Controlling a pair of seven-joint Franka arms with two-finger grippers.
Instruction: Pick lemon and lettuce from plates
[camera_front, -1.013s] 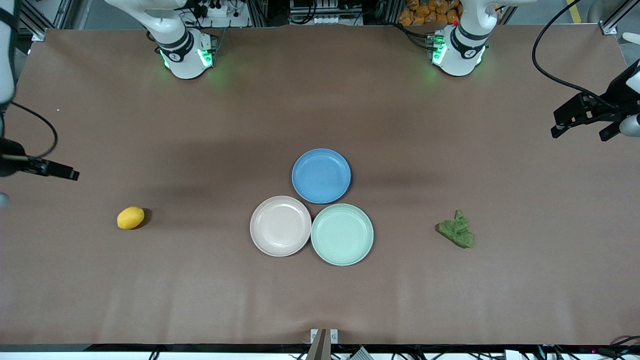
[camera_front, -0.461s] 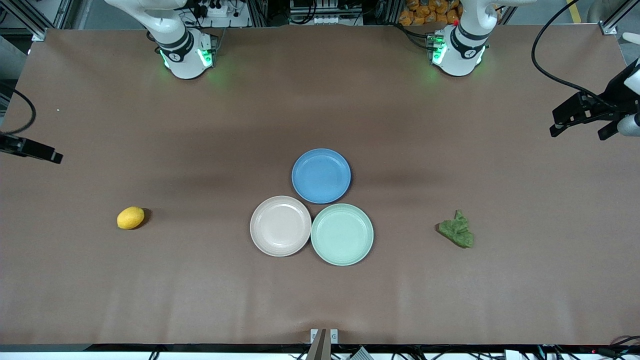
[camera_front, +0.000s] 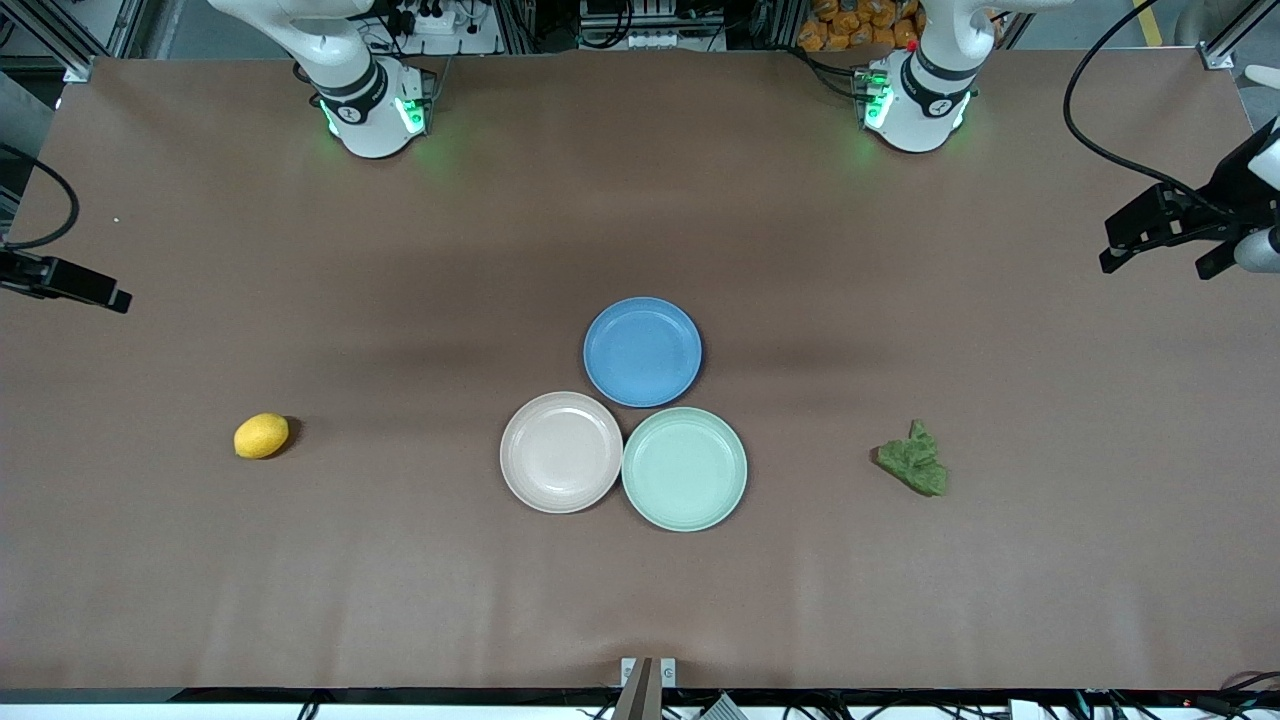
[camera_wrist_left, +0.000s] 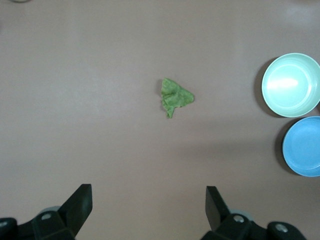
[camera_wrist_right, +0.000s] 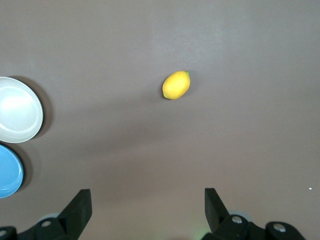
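While the lemon (camera_front: 261, 436) is lying on the brown surface (camera_front: 400, 580) at the middle left of the front view, the lettuce (camera_front: 914, 460) is lying at the middle right, and both are well apart from the plates. The beige plate (camera_front: 561, 452) and the mint plate (camera_front: 684, 468) are sitting side by side, touching, in the middle, with a blue plate (camera_front: 642, 351) just above them. The left pincer (camera_wrist_left: 149, 205) is hanging spread wide over the surface near the lettuce, and the right pincer (camera_wrist_right: 148, 206) is hanging spread wide over the surface near the lemon.
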